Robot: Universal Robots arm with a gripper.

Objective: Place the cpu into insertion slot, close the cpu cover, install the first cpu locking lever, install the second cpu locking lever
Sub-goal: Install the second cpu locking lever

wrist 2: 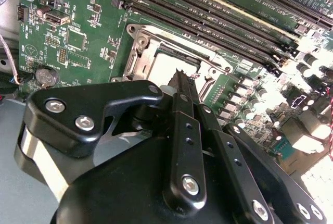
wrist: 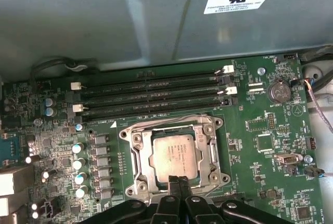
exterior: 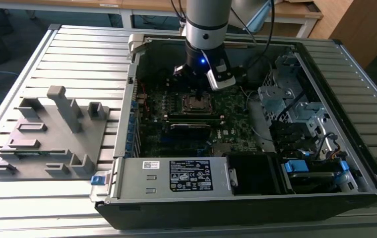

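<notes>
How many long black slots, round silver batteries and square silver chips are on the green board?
Long black slots: 4
Round silver battery: 1
Square silver chip: 1
Total: 6

**Arm and gripper: appearance**

In the exterior view, the arm (exterior: 207, 20) is seen as a silver-grey cylinder with a black lower section on which a small blue light is lit; black cables are run alongside it. In both wrist views, the gripper (wrist 2: 183, 78) is shown in matte black, its linkage bars fastened with silver hex-socket screws.
</notes>
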